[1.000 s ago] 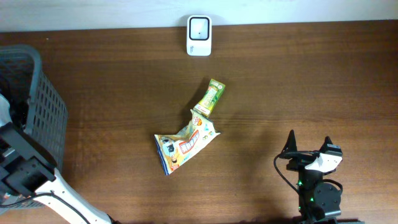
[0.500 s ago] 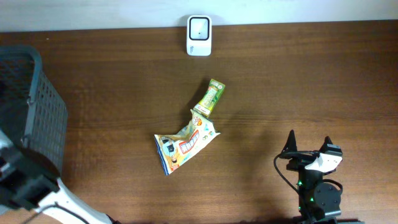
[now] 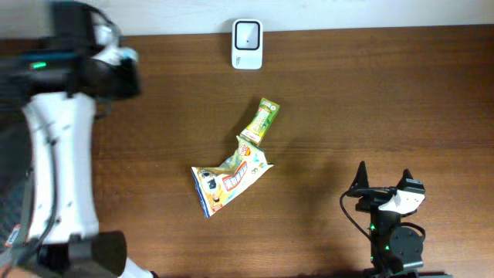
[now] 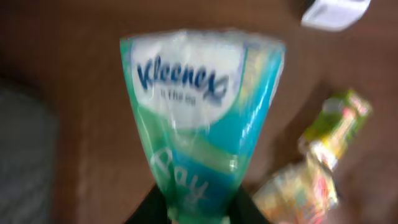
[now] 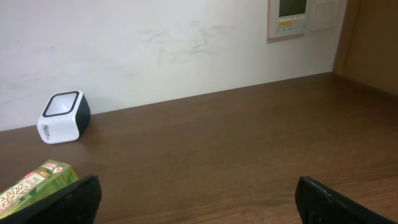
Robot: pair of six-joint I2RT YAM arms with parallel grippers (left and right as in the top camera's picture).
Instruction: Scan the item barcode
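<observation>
A green and blue Kleenex tissue pack (image 4: 199, 106) fills the left wrist view, with my left gripper (image 4: 198, 210) shut on its lower end. From overhead, the white left arm (image 3: 58, 154) reaches up the left side of the table, its dark head (image 3: 108, 73) at the far left; the pack is hidden under it. The white barcode scanner (image 3: 247, 35) stands at the back edge, also seen beyond the pack (image 4: 336, 12) and from the right wrist (image 5: 64, 117). My right gripper (image 3: 384, 181) rests open at the front right, nothing between its fingers (image 5: 205, 199).
A green drink carton (image 3: 261, 121) and a colourful snack bag (image 3: 228, 179) lie mid-table, right of the held pack (image 4: 336, 121). A grey basket (image 4: 25, 162) shows blurred at the left. A white wall runs along the table's back edge.
My left arm has swung from the basket at the lower left up to the far left of the table, carrying the tissue pack. The right arm has not moved.
</observation>
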